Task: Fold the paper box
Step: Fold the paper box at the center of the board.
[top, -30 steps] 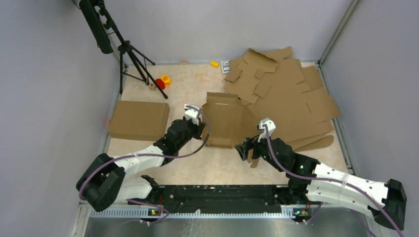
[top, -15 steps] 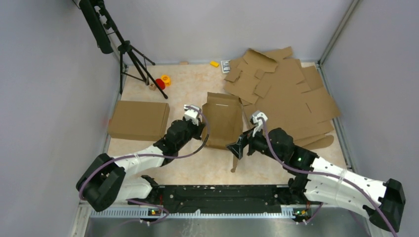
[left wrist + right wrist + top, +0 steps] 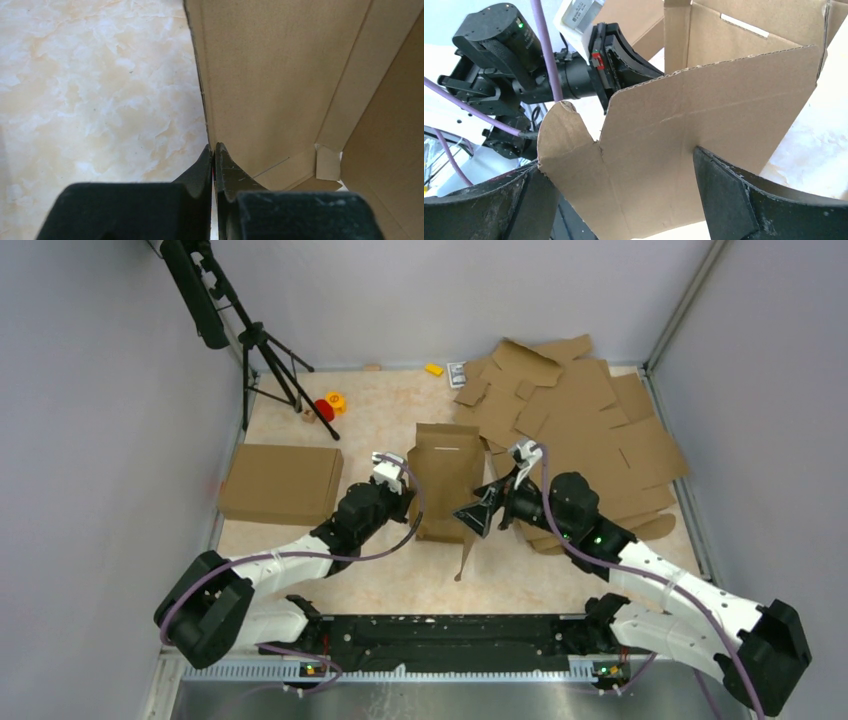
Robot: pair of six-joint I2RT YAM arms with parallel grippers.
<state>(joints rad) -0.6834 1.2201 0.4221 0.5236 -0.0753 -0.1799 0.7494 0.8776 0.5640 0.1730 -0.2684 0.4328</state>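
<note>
Left gripper is pinched tight on a side wall of the plain brown corrugated cardboard paper box, half-folded just beside the heap of flat brown cardboard blanks. Right gripper, on the box's heap side, has its jaws wide apart around a loose flap.

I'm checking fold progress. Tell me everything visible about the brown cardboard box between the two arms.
The plain brown corrugated paper box is half-folded: walls raised, a slot in its far panel, side flaps loose. It stands mid-table on the marbled tabletop. The left gripper is shut on its left wall's edge; the open right gripper straddles a rounded-tabbed flap.
</note>
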